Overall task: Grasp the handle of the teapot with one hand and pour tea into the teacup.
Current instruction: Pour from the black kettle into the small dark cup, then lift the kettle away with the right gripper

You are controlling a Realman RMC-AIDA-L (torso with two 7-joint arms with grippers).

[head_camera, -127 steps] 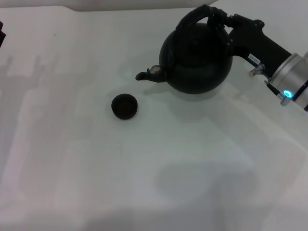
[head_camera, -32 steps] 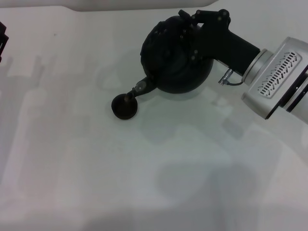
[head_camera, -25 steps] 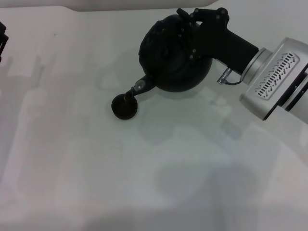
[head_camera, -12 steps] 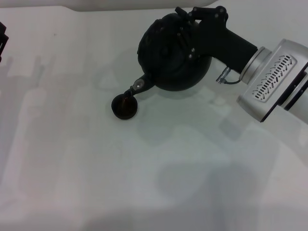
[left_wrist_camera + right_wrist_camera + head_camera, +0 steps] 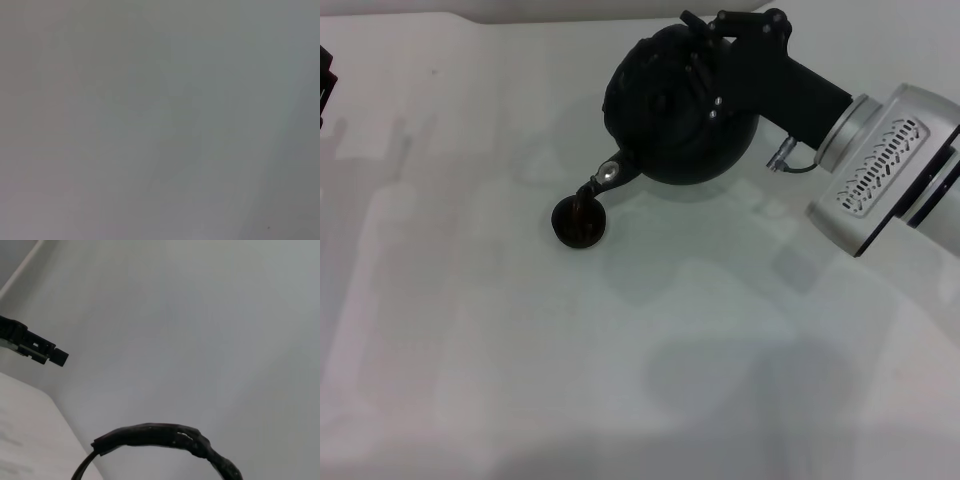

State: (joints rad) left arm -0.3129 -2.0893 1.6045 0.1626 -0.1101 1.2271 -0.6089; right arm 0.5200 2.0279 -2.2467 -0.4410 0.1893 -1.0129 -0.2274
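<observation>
The matte black teapot [image 5: 670,115] hangs above the table, tipped forward and to the left. Its short spout [image 5: 603,180] points down, right over the teacup [image 5: 579,223], a tiny dark round cup standing on the table. My right gripper [image 5: 725,45] is shut on the handle at the pot's top and covers most of it in the head view. The right wrist view shows the handle [image 5: 165,436] as a black wrapped arch. My left gripper [image 5: 325,85] stays parked at the far left edge, also seen far off as the left gripper [image 5: 32,344].
The white table [image 5: 620,380] spreads all around the cup and pot with nothing else on it. The left wrist view shows only a blank grey backdrop.
Five seconds ago the pot stood upright to the right of the cup. It has since been carried left and tipped; over the last second the spout dipped slightly lower over the cup.
</observation>
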